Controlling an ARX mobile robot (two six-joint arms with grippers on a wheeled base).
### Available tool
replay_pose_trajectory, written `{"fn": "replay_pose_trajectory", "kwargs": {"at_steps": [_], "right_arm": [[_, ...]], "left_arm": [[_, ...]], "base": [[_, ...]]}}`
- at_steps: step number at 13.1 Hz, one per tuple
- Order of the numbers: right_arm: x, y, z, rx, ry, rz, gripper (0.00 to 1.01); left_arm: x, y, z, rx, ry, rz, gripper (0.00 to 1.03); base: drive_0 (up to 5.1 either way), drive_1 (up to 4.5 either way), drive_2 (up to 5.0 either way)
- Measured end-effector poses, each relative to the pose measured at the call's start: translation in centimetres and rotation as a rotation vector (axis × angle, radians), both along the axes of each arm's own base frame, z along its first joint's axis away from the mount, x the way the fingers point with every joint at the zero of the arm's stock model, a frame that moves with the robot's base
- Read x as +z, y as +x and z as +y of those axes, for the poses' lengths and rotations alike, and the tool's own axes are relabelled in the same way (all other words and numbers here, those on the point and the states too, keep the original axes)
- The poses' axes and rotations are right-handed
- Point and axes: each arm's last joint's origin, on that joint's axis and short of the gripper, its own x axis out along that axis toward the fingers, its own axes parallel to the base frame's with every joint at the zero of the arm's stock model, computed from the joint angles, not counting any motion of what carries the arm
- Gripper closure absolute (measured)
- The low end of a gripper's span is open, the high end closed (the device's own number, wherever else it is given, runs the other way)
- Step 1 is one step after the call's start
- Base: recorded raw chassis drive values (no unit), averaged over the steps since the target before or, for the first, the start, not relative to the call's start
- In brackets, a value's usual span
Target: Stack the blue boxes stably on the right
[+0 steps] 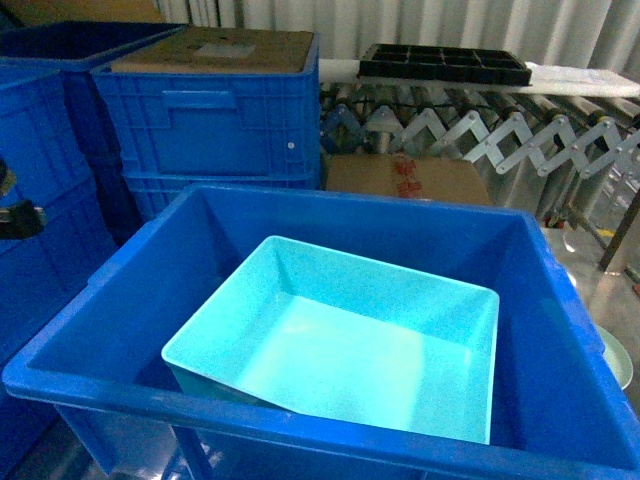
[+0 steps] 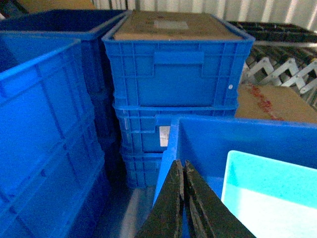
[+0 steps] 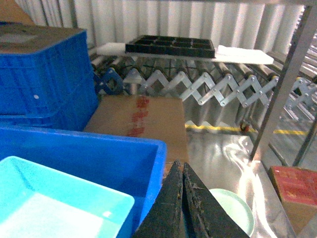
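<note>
Turquoise tub [image 1: 340,345] lying tilted inside my royal-blue crate [image 1: 545,330]
My left pincer [image 2: 183,171] and right pincer [image 3: 182,171] are both clenched on nothing, one outside each near corner of the crate, by its rim

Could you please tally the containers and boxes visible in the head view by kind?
Royal-blue crate: 1
Turquoise tub, lying tilted inside that crate: 1
Ribbed dark blue crates behind and left, partly cut off: at least 4
Black compartment tray: 1
Cardboard box: 1
Total: at least 8
</note>
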Motion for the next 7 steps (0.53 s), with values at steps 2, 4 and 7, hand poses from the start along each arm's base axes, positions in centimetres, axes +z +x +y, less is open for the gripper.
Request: {"fn": "replay_pose_trajectory", "kwargs": {"at_steps": [2, 4, 7], "right_arm": [[0.2, -2.3, -0.3, 0.022, 0.001, -0.009, 0.99], [-0.1, -4.3, -0.9, 0.007, 0.000, 0.010, 0.99], [0.1, -6.6, -2.0, 0.010, 0.001, 0.002, 0.99]], "left_arm": [[1.1, -2.4, 0.4, -0.006, -0.003, -0.054, 1.01], [0.2, -4.6, 1.6, 0.009, -0.003, -0.005, 1.01], [0.7, -7.1, 1.5, -0.005, -0.004, -0.025, 1.01]], "base": [[0.0, 0.00, 0.0], [0.0, 0.00, 0.0], [0.0, 0.00, 0.0]]}}
